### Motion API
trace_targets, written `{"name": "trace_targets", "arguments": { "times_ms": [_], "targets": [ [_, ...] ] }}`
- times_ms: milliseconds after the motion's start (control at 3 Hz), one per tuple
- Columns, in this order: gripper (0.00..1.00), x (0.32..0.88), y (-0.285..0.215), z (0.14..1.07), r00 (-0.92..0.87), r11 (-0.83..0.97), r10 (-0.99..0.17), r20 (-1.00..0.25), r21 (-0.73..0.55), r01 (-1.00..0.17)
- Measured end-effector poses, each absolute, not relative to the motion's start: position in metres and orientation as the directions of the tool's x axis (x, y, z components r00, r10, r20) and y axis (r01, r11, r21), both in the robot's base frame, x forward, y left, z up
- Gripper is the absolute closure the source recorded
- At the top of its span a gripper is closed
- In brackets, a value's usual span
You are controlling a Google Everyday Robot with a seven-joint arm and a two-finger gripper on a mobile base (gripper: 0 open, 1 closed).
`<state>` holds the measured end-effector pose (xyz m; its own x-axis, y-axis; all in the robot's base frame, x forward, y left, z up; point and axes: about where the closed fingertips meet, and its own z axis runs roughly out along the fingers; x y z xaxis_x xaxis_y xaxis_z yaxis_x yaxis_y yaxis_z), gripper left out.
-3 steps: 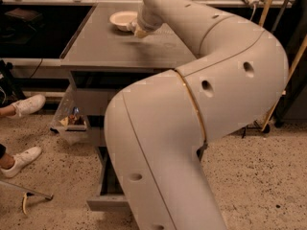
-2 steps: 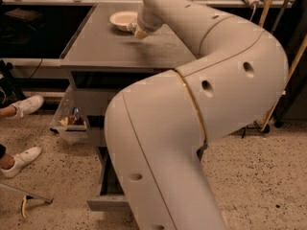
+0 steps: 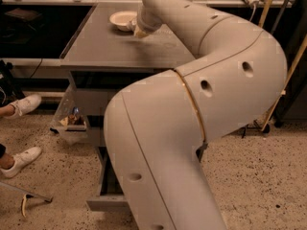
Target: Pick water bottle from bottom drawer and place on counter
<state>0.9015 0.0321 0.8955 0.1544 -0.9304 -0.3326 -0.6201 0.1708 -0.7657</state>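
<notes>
My white arm fills the middle of the camera view and reaches back over the counter (image 3: 105, 49), the flat grey top of the drawer cabinet. The gripper (image 3: 138, 31) is at the arm's far end, low over the counter and right beside a white bowl (image 3: 122, 19). The bottom drawer (image 3: 106, 201) stands pulled out near the floor. My arm hides most of its inside. The water bottle is partly in view at the gripper.
A clear plastic bin (image 3: 71, 121) with small items hangs at the cabinet's left side. A person's white shoes (image 3: 23, 104) (image 3: 20, 159) are on the speckled floor at the left. Wooden poles (image 3: 284, 78) lean at the right.
</notes>
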Motion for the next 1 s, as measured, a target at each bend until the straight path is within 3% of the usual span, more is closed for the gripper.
{"name": "trace_targets", "arguments": {
  "times_ms": [333,1000],
  "targets": [
    [0.00,0.902,0.032,0.895,0.154,0.171,-0.930,-0.333,-0.766,-0.620],
    [0.00,0.889,0.032,0.899,0.144,0.170,-0.933,-0.331,-0.756,-0.632]
  ]
}}
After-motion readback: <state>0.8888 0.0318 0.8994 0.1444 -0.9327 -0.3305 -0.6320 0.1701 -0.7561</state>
